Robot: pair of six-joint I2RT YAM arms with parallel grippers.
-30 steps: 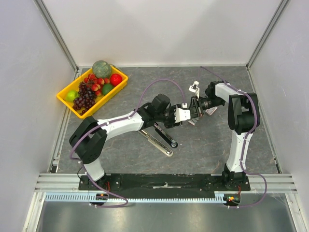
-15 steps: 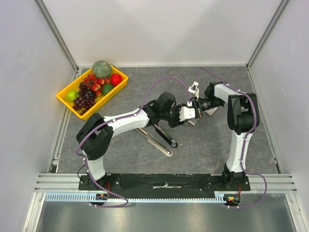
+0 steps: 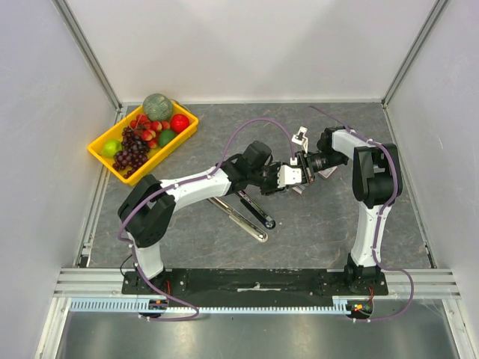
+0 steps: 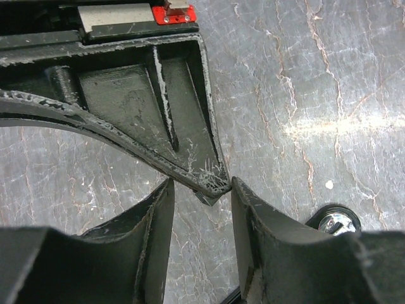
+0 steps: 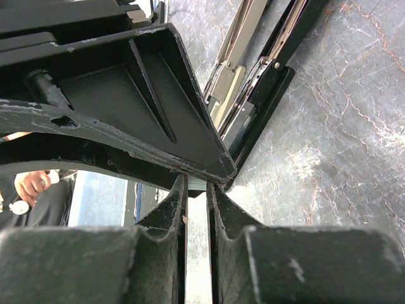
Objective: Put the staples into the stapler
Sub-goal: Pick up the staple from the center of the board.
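Note:
Two staplers [image 3: 252, 213], one beige and one black, lie opened flat on the grey table, below the grippers; they also show in the right wrist view [image 5: 253, 95]. My right gripper [image 3: 301, 166] is shut on a thin grey strip of staples [image 5: 197, 183], whose end pokes out past its fingertips [image 4: 212, 198]. My left gripper [image 3: 288, 178] meets it tip to tip above the table. In the left wrist view my left gripper [image 4: 202, 185] is open, one finger [image 4: 155, 215] on each side of the strip's end, not pinching it. In the right wrist view my right gripper [image 5: 197, 185] has a very narrow gap.
A yellow tray [image 3: 101, 146] of fruit sits at the back left. A small white part of the right arm shows just behind the grippers, and a small pinkish-white item [image 3: 327, 173] lies under the right wrist. Grey walls enclose the table on three sides.
My left arm has reached further right and brought its gripper up against the right gripper's tips. The right arm has hardly moved.

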